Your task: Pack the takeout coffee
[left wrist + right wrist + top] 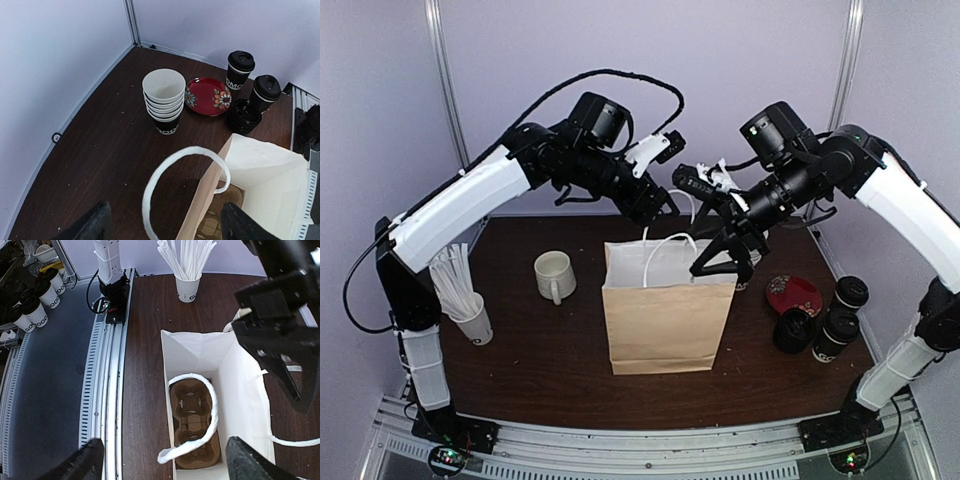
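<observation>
The takeout coffee is two black lidded cups [850, 292] [837, 335] standing at the table's right edge; the left wrist view shows them too [240, 69] [265, 92]. A brown paper bag [665, 310] stands open in the middle, white inside [240, 390], with a cardboard cup carrier [195, 425] on its floor. My left gripper [662, 205] hovers open above the bag's back edge, over one white handle loop [185, 185]. My right gripper [725, 262] is open over the bag's right rim, and the other handle [200, 440] lies loose between its fingers [80, 465].
A stack of black lids [792, 330] and a red plate [793, 293] sit beside the coffees. A stack of open black cups [164, 100] stands behind the bag. A white mug [555, 275] and a cup of white sticks [470, 300] are on the left.
</observation>
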Robot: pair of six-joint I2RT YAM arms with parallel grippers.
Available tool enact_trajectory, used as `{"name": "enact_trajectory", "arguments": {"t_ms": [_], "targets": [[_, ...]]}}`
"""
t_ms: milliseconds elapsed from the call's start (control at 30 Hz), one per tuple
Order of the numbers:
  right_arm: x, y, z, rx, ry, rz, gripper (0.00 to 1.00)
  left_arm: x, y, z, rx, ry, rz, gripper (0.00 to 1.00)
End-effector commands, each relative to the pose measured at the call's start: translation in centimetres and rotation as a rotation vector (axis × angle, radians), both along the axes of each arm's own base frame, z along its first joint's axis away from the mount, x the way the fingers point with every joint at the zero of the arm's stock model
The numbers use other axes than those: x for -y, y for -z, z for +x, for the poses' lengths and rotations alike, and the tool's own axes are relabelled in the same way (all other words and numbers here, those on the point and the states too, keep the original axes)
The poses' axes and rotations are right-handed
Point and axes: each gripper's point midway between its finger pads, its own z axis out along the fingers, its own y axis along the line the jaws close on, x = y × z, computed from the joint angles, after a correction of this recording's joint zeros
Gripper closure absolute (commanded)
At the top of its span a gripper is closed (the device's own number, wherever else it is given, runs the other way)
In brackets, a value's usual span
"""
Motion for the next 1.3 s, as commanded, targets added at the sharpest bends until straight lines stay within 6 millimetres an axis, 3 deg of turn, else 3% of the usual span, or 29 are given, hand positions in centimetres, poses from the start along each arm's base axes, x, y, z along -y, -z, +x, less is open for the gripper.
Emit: {"name": "enact_trajectory", "arguments": {"t_ms": [0, 67, 100, 167, 200, 267, 533, 700, 900, 1200, 1233, 1267], "targets": [[-1.2, 0.7, -0.1, -0.057, -0.005, 0.005, 0.24, 1.4, -0.9, 0.5, -0.046, 0.033, -0.079, 0.27], [-1.5, 0.6, 0.1, -0.062, -0.003, 0.009, 0.36, 1.5, -0.7, 1.0, -0.046, 0.025, -0.079, 0.4], [-1.6, 0.4, 0.2, -0.058, -0.002, 0.012, 0.52, 1.5, -0.9, 1.2, -0.044, 0.023, -0.083, 0.49], [-1.8, 0.0, 0.7, -0.039, 0.014, 0.017, 0.97, 1.4, -1.3, 1.6, -0.033, 0.016, -0.093, 0.71], [-1.9, -0.2, 0.9, -0.031, 0.022, 0.022, 1.0, 1.2, -1.6, 1.7, -0.027, 0.011, -0.099, 0.83], [-1.9, -1.1, 1.0, -0.015, 0.02, 0.035, 1.0, 1.1, -2.4, 1.7, -0.014, 0.008, -0.113, 1.0], [-1.4, -7.9, 0.1, 0.105, -0.017, 0.171, 1.0, -0.4, -10.6, -0.9, 0.047, 0.054, -0.282, 1.0], [-1.2, -10.3, -0.1, 0.158, -0.022, 0.225, 1.0, -1.3, -13.0, -1.8, 0.085, 0.063, -0.327, 1.0], [-1.5, -8.8, -0.1, 0.127, -0.034, 0.195, 1.0, -1.5, -12.3, -1.8, 0.074, 0.055, -0.307, 1.0], [-1.9, -4.9, 1.1, 0.1, -0.004, 0.136, 1.0, -1.2, -6.4, -0.1, 0.03, -0.002, -0.174, 1.0], [-2.0, -4.2, 1.3, 0.095, -0.002, 0.121, 0.94, -1.3, -5.7, 0.1, 0.042, 0.005, -0.15, 0.9], [-1.9, -3.5, 1.4, 0.089, 0.002, 0.102, 0.73, -1.3, -5.2, 0.2, 0.047, 0.003, -0.128, 0.67]]}}
